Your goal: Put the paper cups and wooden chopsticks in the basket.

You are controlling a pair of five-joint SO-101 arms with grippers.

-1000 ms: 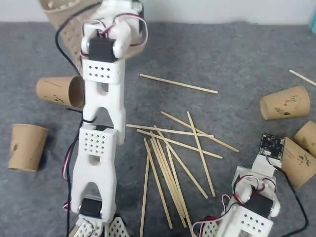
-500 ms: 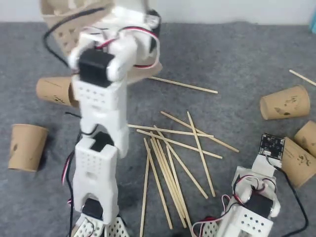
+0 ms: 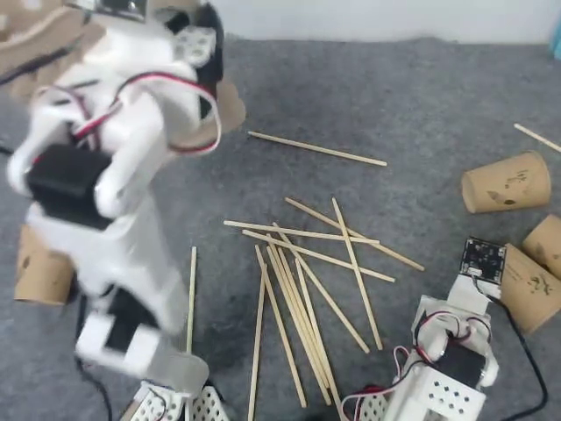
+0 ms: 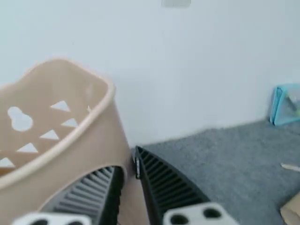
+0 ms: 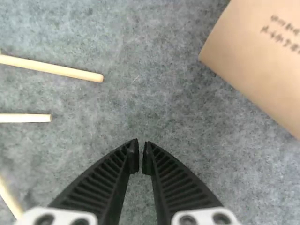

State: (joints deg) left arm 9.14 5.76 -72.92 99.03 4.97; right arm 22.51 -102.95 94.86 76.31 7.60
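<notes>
a grey felt table (image 3: 394,96) bears a loose pile of wooden chopsticks (image 3: 302,289). beyond the pile, toward the wall, lies a single chopstick (image 3: 316,149). right of the pile three paper cups (image 3: 506,182) lie on their sides; left of it, a stray chopstick (image 3: 191,298) and another cup (image 3: 39,267).

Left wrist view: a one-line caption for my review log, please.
Left gripper, shut and empty, close against the beige basket, grey carpet beyond.

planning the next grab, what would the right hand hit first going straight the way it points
Most likely the grey mat: the right hand points down at it, with a paper cup to one side and chopsticks to the other, neither in its line. Height above it is unclear.
</notes>
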